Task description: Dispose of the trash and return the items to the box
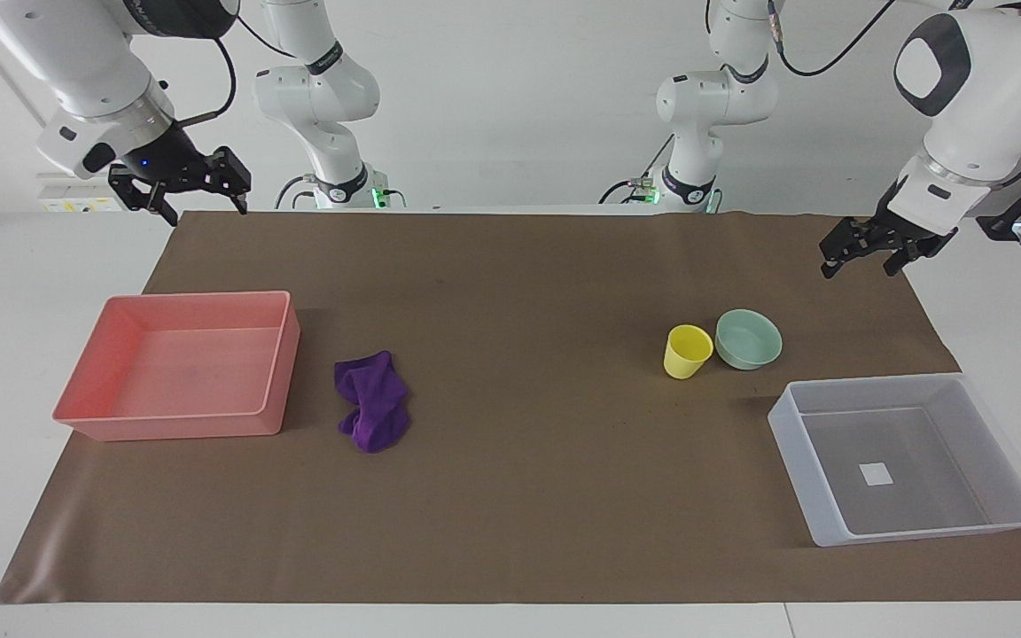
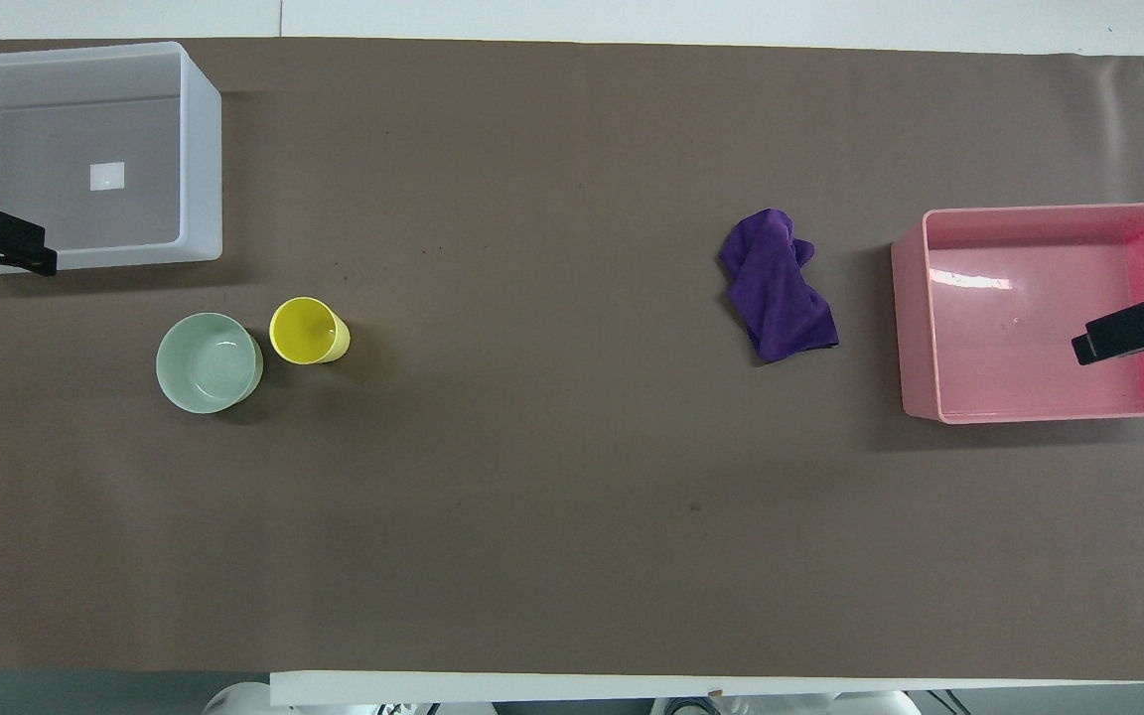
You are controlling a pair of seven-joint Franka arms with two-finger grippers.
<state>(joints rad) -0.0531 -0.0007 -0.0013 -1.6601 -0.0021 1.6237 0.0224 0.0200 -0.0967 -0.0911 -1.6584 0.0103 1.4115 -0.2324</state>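
Facing view shows both arms waiting, raised above the two ends of the brown mat [image 1: 510, 496]. Left gripper [image 1: 861, 257] hangs by the edge of the translucent box, fingers spread and empty. Right gripper [image 1: 200, 199] hangs over the pink tray, fingers apparently apart too (its angle makes this harder to read). The purple rag [image 1: 371, 400] lies crumpled just beside the pink tray [image 1: 280, 372]. The yellow cup [image 1: 686, 351] and mint bowl [image 1: 748, 339] stand side by side, seemingly touching, near the translucent box [image 1: 794, 461], which sits at the mat's edge at the left arm's end.
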